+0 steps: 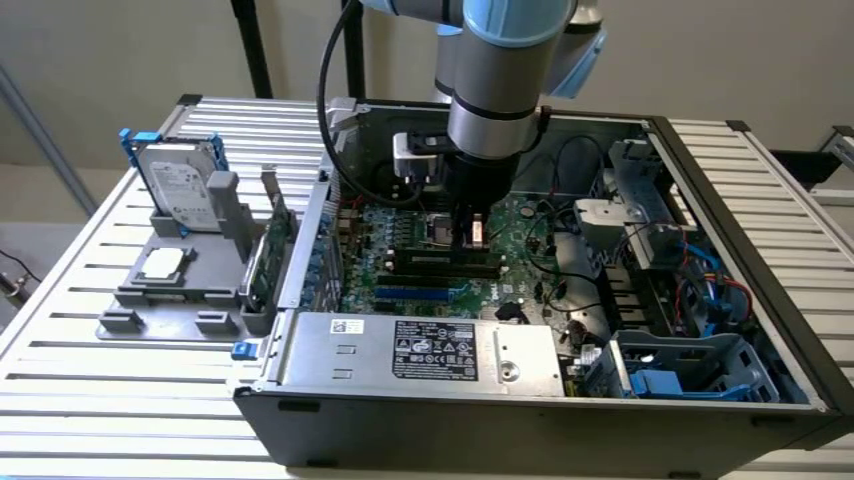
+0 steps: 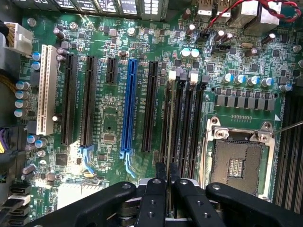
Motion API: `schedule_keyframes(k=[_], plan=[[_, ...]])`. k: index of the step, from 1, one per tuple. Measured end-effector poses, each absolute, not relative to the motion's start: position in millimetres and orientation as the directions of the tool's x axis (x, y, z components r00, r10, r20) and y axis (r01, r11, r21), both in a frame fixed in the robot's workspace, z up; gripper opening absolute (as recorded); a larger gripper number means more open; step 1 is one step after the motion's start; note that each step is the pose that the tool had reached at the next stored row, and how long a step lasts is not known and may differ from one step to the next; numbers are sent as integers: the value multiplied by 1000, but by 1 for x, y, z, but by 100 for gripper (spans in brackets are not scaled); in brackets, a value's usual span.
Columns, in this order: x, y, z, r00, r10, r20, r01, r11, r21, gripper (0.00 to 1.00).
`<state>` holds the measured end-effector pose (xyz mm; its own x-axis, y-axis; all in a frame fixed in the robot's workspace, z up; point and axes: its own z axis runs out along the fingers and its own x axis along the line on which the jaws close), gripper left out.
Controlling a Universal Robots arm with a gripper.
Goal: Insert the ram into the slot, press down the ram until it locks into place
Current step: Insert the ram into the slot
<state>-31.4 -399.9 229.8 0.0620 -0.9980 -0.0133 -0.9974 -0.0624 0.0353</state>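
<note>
The ram (image 2: 169, 124) stands on edge in one of the parallel black memory slots (image 2: 185, 123), seen from straight above as a thin line. My gripper (image 2: 167, 173) sits over the stick's near end, its two black fingers (image 2: 161, 176) pinched close on the top edge. In the exterior view the gripper (image 1: 467, 240) reaches down inside the open computer case onto the ram (image 1: 434, 259), which lies along the slot in the middle of the motherboard. White end latches (image 2: 173, 74) show at the far end of the slots.
A blue connector slot (image 2: 129, 104) runs beside the memory slots, and the silver processor socket (image 2: 239, 163) lies on their other side. A power supply box (image 1: 414, 350) fills the case front. Cables (image 1: 574, 290) hang nearby. A hard drive (image 1: 180, 185) and green expansion card (image 1: 274, 250) stand outside.
</note>
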Motion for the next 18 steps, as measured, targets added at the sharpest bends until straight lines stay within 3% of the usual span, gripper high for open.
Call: schedule_keyframes(k=[18], plan=[[-33, -400, 229, 52, -999, -7, -998, -52, 25, 13]])
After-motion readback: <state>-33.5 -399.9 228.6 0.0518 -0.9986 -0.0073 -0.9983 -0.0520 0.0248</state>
